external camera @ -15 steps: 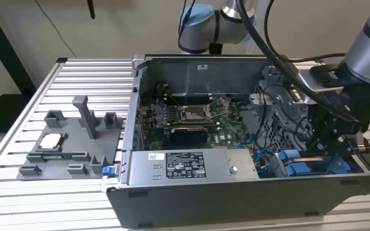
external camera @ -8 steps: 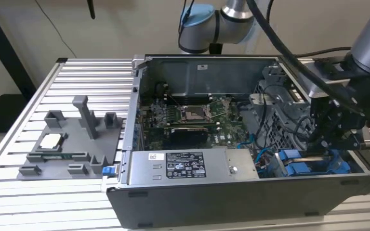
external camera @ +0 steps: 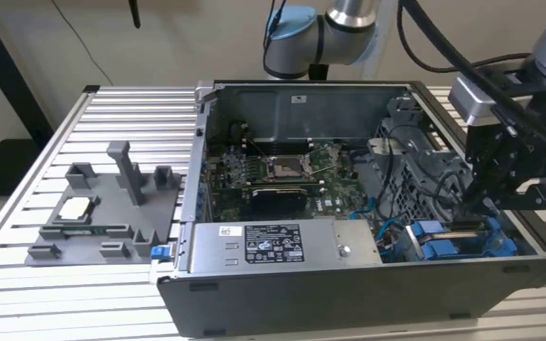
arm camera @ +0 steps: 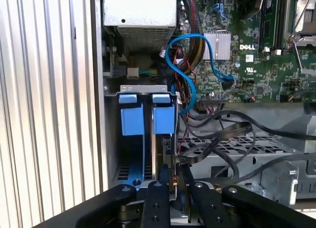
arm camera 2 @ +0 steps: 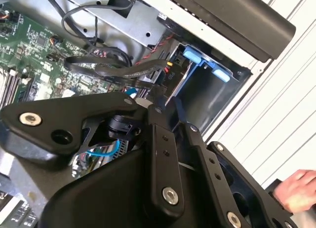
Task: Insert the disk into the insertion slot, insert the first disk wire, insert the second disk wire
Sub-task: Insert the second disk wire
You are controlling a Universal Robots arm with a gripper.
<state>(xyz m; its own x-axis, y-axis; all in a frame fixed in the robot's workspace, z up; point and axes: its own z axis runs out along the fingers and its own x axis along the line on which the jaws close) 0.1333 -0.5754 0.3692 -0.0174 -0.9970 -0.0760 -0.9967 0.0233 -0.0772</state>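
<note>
We judged the disk (arm camera: 163,120) already seated in the insertion slot (arm camera: 140,92). Our gripper (arm camera: 174,186) hung just above it, fingers closed on what looked like a wire connector (arm camera: 174,181), so wiring remained unfinished.

Black cables (arm camera: 222,134) (and a blue one (arm camera: 185,75)) crowd the insertion slot (arm camera: 145,139).

Tabletop (external camera: 111,114): ribbed bare metal, satin sheen. Insertion slot (arm camera: 140,92): dull grey sheet metal with smooth bright blue plastic pieces. Tool (arm camera: 173,188): matt black metal links, bright screw heads. Fixture tray (external camera: 102,213): matt grey plastic.
</note>
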